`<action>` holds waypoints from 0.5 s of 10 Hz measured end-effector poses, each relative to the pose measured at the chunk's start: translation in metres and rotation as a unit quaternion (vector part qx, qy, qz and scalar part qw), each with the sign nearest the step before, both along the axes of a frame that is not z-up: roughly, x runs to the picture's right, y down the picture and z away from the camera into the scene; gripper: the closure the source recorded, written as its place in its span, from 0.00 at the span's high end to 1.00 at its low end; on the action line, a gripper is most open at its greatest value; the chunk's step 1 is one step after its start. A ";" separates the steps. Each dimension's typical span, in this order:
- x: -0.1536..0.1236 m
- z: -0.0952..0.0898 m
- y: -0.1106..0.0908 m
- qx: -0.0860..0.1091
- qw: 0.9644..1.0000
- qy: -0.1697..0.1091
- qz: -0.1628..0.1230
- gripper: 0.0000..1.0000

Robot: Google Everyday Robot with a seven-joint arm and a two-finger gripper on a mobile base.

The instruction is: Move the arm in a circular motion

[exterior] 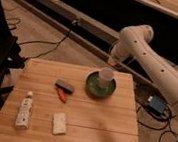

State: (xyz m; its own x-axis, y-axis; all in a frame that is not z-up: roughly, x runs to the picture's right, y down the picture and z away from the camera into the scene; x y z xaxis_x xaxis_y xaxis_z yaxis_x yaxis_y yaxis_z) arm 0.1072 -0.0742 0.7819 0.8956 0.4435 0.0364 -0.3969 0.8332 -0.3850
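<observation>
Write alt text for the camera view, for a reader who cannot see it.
A white robot arm bends down toward the far edge of a wooden table, its gripper high above a white cup that stands on a green plate. A white tube lies on the table too.

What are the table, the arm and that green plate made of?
Table: pale wood, seemingly; plank seams show. Arm: smooth white shell, probably plastic or painted metal. Plate: green with a slight sheen, perhaps ceramic or plastic. The end effector hangs high over the table, above the cup.
</observation>
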 end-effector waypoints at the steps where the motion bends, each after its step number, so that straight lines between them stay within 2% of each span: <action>1: -0.022 -0.008 0.018 -0.013 0.999 -0.025 -0.025 0.00; 3: -0.045 -0.027 0.070 -0.057 0.994 -0.071 -0.062 0.00; 4: -0.044 -0.035 0.102 -0.089 0.990 -0.088 -0.070 0.00; 5: -0.038 -0.038 0.118 -0.108 0.988 -0.091 -0.065 0.00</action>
State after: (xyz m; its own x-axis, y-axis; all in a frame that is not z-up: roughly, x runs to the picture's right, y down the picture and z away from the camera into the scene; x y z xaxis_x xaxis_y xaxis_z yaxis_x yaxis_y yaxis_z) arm 0.0697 0.0434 0.7437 0.9329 0.3401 0.1182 -0.2003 0.7631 -0.6145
